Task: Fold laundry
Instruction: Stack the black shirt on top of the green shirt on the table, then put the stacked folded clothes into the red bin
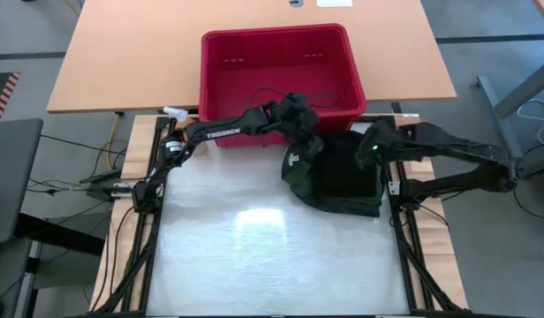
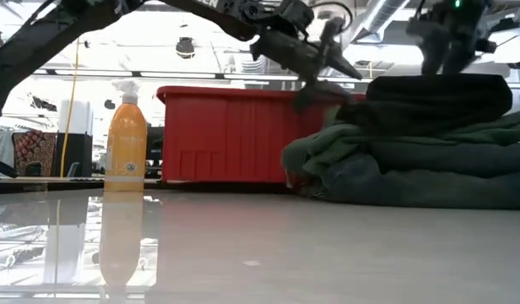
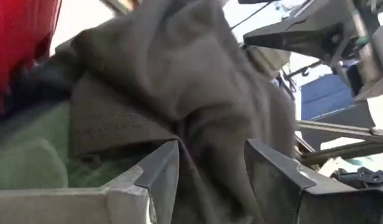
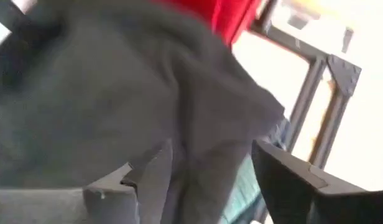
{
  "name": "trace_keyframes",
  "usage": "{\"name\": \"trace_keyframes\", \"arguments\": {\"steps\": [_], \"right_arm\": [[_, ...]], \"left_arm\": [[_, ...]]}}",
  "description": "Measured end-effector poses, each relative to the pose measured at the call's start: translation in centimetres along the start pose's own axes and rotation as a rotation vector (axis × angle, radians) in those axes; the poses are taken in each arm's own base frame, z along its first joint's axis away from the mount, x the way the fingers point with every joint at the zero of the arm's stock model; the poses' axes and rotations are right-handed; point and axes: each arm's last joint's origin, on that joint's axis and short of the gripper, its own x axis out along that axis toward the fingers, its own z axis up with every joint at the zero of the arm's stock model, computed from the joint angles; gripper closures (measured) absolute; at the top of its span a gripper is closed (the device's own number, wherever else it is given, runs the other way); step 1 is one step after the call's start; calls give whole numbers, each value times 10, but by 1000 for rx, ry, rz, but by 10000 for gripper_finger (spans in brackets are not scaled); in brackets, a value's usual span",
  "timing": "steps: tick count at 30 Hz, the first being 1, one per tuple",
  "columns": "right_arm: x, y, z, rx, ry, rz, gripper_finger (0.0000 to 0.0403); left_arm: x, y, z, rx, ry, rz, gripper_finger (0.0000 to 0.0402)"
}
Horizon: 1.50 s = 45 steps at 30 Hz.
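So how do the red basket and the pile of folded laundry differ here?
The red basket is rigid and bright; the laundry pile is soft and dark, black over green. In the high view the basket sits at the table's far edge, while the pile lies just in front of it. Both rest on the table.

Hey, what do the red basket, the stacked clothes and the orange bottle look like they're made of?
The red basket looks like rigid moulded plastic: straight ribbed walls with slots and a slight sheen. The stacked clothes look like soft, matte woven or knit cloth, black over dark green, with creases and rounded folds; the exact fibre can't be told. The orange bottle seems translucent plastic with a white spray top.
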Motion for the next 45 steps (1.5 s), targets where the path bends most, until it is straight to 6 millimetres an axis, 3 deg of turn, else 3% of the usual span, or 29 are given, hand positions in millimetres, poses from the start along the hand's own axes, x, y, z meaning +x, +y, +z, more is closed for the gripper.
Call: {"name": "trace_keyframes", "arguments": {"steps": [5, 9, 12, 16, 21, 27, 37, 40, 45], "right_arm": [[-29, -5, 13, 66, -84, 133, 148], [-27, 14, 11, 40, -159, 248, 153], [-10, 29, 0, 16, -215, 215, 157], [26, 46, -20, 76, -313, 182, 159], [68, 71, -44, 81, -453, 284, 159], [82, 87, -61, 38, -445, 365, 159], [27, 66, -25, 49, -508, 367, 159], [33, 59, -21, 56, -485, 301, 159], [67, 56, -21, 86, -363, 141, 159]], "left_arm": [[-36, -16, 19, 116, -49, -46, 231], [-67, -40, 30, 248, -87, -102, 231], [-67, -53, 23, 323, -49, -116, 231], [-65, -62, 15, 374, -18, -131, 231], [-68, -59, 11, 404, 21, -101, 230], [-66, -49, 9, 387, 37, -59, 230], [-71, -41, 14, 370, 22, -41, 230], [-69, -43, 13, 372, 25, -45, 230], [-66, -48, 7, 364, 62, -49, 230]]}}
